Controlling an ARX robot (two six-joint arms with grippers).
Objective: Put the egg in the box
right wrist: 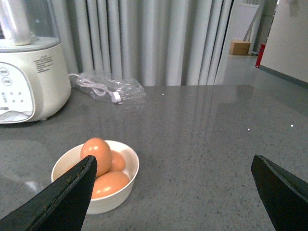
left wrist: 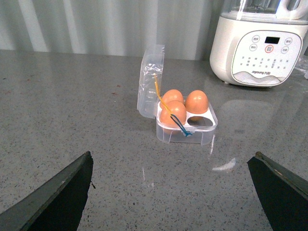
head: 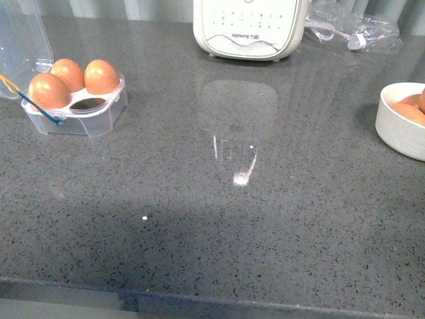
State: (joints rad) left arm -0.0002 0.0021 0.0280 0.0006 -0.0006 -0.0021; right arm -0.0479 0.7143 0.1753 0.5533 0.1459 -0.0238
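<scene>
Grey counter [head: 199,232] up front, with the left gripper [left wrist: 171,155] and right gripper [right wrist: 174,157] both spread wide, holding nothing. Beyond, several eggs sit in the white bowl [right wrist: 124,190]; the box [left wrist: 192,136] holds three eggs, one cup [left wrist: 201,122] unfilled.

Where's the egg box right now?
Front view: the box sits at the far left of the counter, lid open, left of the white appliance; the white bowl is at the far right.
</scene>
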